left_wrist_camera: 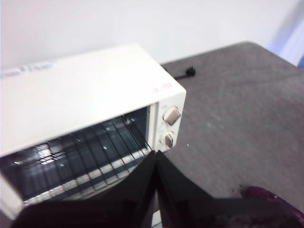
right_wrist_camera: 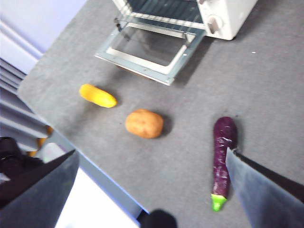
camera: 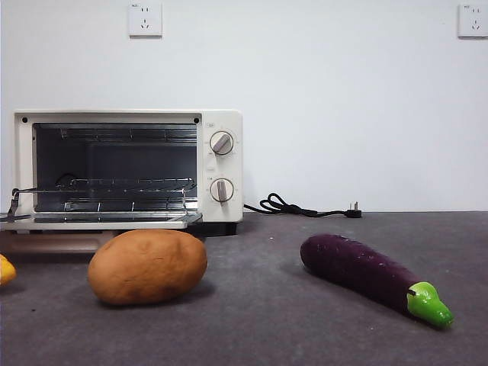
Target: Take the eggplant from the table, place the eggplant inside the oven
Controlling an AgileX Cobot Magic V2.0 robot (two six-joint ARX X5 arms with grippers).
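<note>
The eggplant (camera: 366, 273) lies on the table (camera: 274, 320) at the right, its green stem cap pointing toward the front; nothing touches it. In the right wrist view the eggplant (right_wrist_camera: 223, 159) lies far below my open right gripper (right_wrist_camera: 151, 151), close to one jaw's edge. The oven (camera: 126, 168) stands at the back left with its door (right_wrist_camera: 148, 50) folded down and the wire rack (camera: 114, 187) showing. My left gripper (left_wrist_camera: 156, 161) hovers high over the oven (left_wrist_camera: 90, 90), jaws shut and empty. A purple end of the eggplant (left_wrist_camera: 260, 194) peeks in. Neither arm shows in the front view.
A fat brown potato (camera: 147, 266) sits in front of the oven door, left of the eggplant. A yellow vegetable (right_wrist_camera: 97, 95) lies further left near the table edge. A black power cord (camera: 305, 207) trails behind the oven's right side.
</note>
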